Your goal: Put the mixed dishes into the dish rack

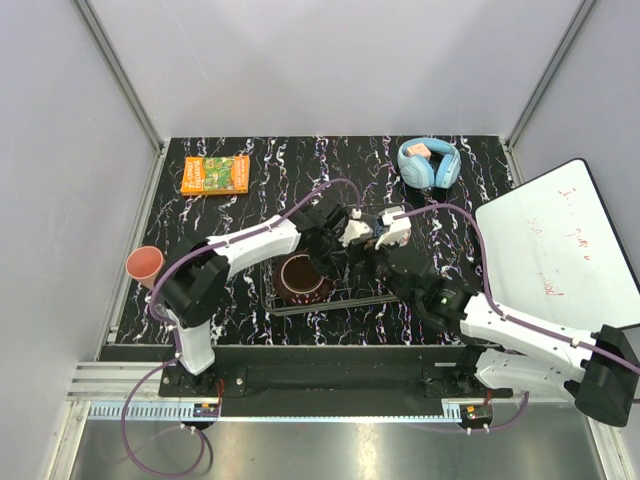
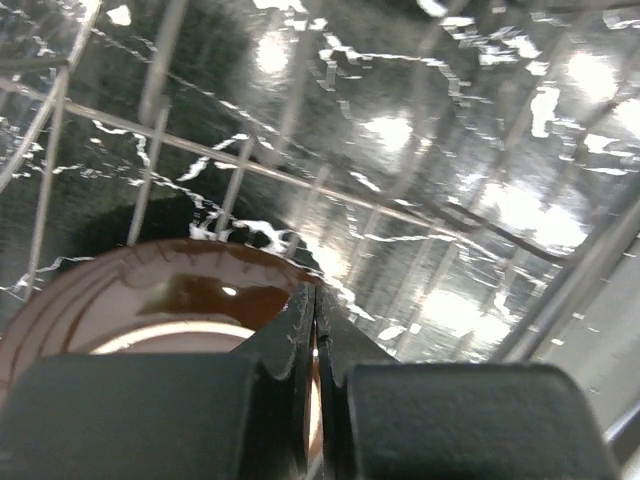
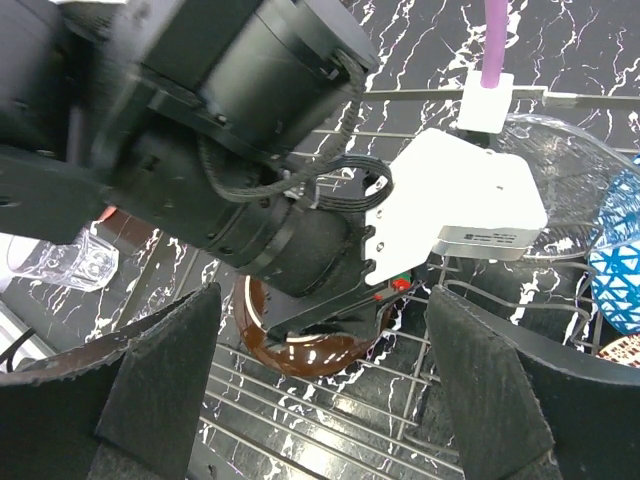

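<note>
Between grey walls [image 1: 60, 150], marbled tabletop [image 1: 300, 165] under rack [image 3: 320, 425]

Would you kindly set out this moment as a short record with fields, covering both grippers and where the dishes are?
left gripper: shut, holding nothing, by the rim of the brown bowl
right gripper: open, holding nothing
brown bowl: inside the dish rack, over its wires
clear glass bowl: over the rack wires, next to the blue patterned bowl
pink cup: at the left edge of the table, outside the rack
clear glass: on the table, outside the rack
</note>
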`<action>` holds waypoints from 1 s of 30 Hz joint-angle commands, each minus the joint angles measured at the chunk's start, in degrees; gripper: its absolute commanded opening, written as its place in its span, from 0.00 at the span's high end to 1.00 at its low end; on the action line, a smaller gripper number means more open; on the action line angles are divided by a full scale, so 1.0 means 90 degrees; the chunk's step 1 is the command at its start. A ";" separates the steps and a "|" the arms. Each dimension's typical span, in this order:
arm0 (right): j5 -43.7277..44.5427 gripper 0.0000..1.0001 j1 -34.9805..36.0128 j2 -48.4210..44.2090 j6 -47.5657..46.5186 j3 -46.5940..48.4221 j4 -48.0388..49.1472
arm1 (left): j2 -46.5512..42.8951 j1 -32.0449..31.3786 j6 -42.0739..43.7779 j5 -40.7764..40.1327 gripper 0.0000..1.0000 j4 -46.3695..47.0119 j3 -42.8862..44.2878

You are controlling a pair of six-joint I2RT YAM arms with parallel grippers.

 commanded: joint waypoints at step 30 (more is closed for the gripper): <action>0.1114 0.12 0.0010 -0.0001 -0.0189 -0.0430 -0.0964 | -0.1779 0.0844 0.0807 -0.1965 0.97 -0.0704 -0.1145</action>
